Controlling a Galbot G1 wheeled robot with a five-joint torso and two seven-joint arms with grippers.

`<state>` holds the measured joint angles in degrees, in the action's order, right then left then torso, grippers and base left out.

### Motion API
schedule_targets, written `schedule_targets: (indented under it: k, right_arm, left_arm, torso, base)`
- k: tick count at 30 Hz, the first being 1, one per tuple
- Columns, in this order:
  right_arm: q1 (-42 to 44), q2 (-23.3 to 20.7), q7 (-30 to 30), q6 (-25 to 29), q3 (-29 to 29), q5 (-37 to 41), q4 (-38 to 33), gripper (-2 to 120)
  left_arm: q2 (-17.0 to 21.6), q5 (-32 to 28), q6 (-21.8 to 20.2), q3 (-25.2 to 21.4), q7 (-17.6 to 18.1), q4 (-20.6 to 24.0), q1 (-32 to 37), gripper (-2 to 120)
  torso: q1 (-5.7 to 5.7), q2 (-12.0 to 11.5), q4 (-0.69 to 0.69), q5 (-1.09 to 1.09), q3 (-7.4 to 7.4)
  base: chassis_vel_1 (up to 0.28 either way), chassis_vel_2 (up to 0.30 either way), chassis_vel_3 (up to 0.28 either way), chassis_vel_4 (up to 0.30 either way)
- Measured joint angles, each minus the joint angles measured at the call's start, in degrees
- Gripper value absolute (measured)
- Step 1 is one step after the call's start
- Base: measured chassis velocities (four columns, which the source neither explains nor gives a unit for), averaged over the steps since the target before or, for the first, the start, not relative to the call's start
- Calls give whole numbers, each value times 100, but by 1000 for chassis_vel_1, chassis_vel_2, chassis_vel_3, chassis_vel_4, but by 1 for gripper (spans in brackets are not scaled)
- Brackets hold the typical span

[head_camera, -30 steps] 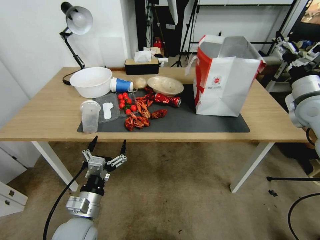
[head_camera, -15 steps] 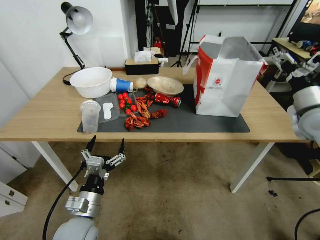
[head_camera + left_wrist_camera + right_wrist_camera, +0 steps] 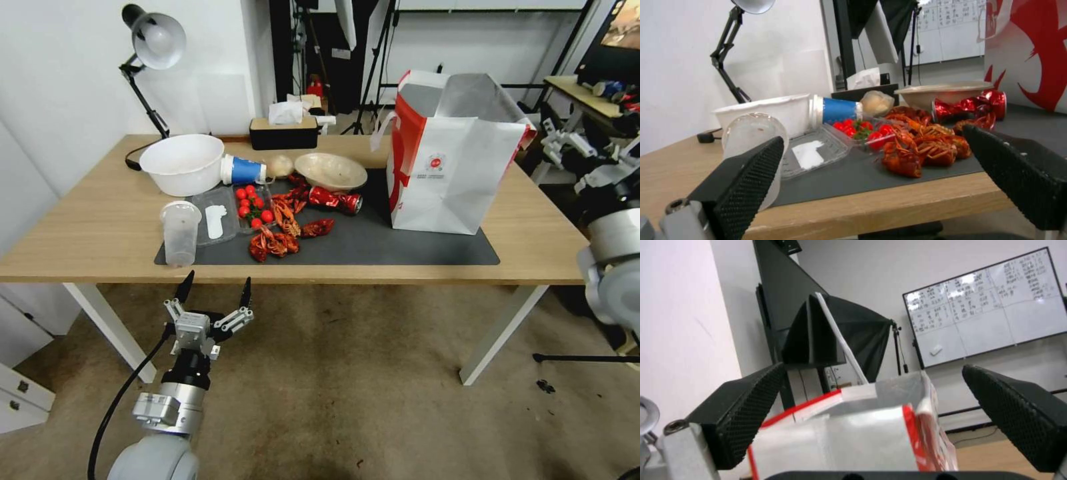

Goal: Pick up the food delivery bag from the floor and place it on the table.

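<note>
Fingers of the right gripper [image 3: 871,420] spread apart, empty, just beside the food delivery bag [image 3: 448,157]. Bag stands upright on the table [image 3: 100,227], base on the dark mat [image 3: 373,247], mouth open upward; white front, red side panels, round red logo, foil lining. Left gripper [image 3: 213,293] fingers also apart, below the table's front edge.

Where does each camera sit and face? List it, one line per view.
Head: high, looking down at table, bag and floor; left gripper below table edge, right arm at right.
Left wrist: at table-edge height, facing food and bag; its open fingers frame it.
Right wrist: beside bag, facing its top; right gripper open.
Shared: bag, all three.
</note>
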<state>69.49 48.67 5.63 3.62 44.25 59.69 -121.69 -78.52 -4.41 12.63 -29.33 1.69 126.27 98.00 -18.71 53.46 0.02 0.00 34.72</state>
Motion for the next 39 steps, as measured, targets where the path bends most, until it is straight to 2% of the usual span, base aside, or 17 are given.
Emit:
schedule_targets:
  k: [2,4,6,10,12,13,19,22,30,37,39]
  right_arm:
    - [356,287,-104,48,147,-360,-240,100]
    - [431,354,-115,65,172,-403,-295,100]
    - [729,604,-130,88,255,-501,-570,100]
    - [1024,883,-166,206,296,-820,-838,100]
    - [1024,883,-166,206,296,-820,-838,100]
    - [1217,1104,-152,276,293,-1077,-1058,100]
    - [1416,1465,-151,317,237,-1578,-1288,100]
    - [1590,1762,-203,330,144,-2132,-1363,100]
    - [1918,2260,-480,522,-31,-2865,-1181,100]
    - [2265,2754,-888,956,-116,-3438,-592,100]
    - [2372,2960,-1033,1161,-164,-3643,-221,100]
  left_arm:
    - [-1,-1,32,-6,6,0,13,100]
    - [-2,-2,37,-6,6,0,14,100]
    - [-5,-2,41,7,6,-1,15,100]
    - [-12,-2,42,34,6,-20,-3,100]
    - [-12,-2,42,34,6,-20,-3,100]
    - [-17,-2,48,47,4,-45,-17,100]
    - [2,-12,57,31,4,-60,-17,100]
    - [16,-37,72,10,5,-60,-12,100]
    - [20,-60,152,13,4,-136,-24,100]
    - [15,-75,289,12,24,-291,-46,100]
    - [11,-76,373,-7,34,-400,-65,100]
  torso:
    - [0,0,0,-1,0]
    - [0,0,-1,-1,0]
    - [0,0,-1,0,0]
    - [0,0,0,-1,0]
    - [0,0,0,0,0]
    - [0,0,0,-1,0]
    - [0,0,0,0,0]
    - [0,0,0,0,0]
    - [0,0,0,-1,0]
    - [0,0,0,-1,0]
    - [-1,0,0,3,1]
  base:
    - [0,0,0,0]
    - [0,0,0,0]
    - [0,0,0,0]
    - [0,0,0,0]
    - [0,0,0,0]
    - [0,0,0,0]
    - [0,0,0,0]
    - [0,0,0,0]
    - [0,0,0,0]
    - [0,0,0,0]
    - [0,0,0,0]
